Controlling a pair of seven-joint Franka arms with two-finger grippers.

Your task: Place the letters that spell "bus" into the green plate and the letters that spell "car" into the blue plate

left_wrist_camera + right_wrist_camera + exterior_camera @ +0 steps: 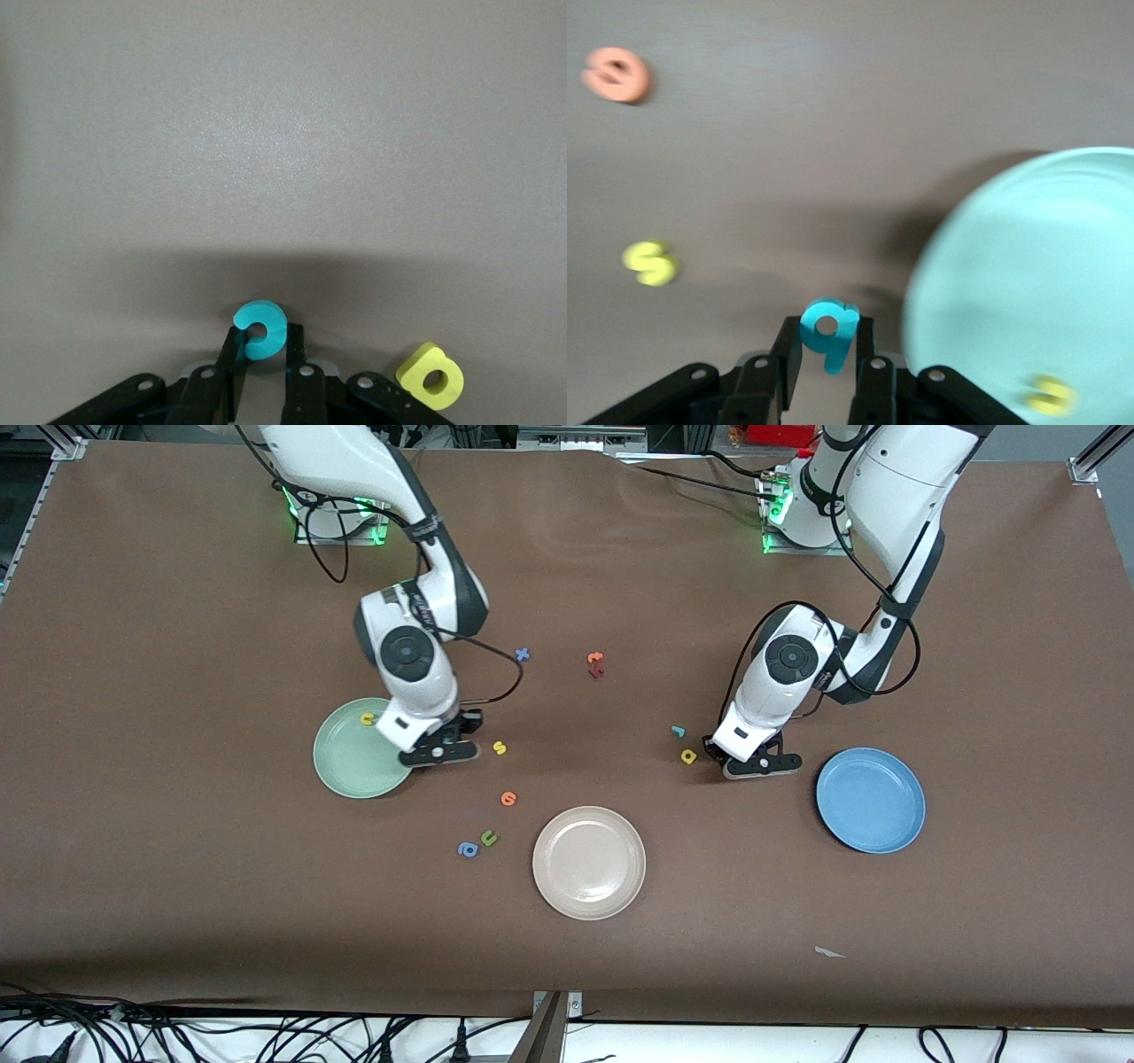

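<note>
Your left tool (262,354) is clenched on the teal c (260,329). It sits low over the table (177,868), just beside the yellow a (688,756). The teal r (678,732) lies a bit farther from the front camera than the yellow a. The blue plate (871,800) has nothing in it yet. It waits near the left tool, toward the left arm's end of the table.

Your right tool (826,354) is clenched on the teal b (828,332). It is right at the rim of the green plate (345,766). The yellow u (367,718) already lies in that plate. The yellow s (500,747) is on the table, close to the right tool.

So the left arm is doing a pick-up step and the right arm a carrying step, one letter each.

Next, I think you should lift the teal c and carry it over the blue plate, then let go. Move the teal b a little way over the green plate and drop it there. The letters are tiny and light, so lift slowly.

Leave the orange letter (508,798), the green u (488,838), the blue a (468,849), the blue x (523,654) and the white plate (589,862) alone.
</note>
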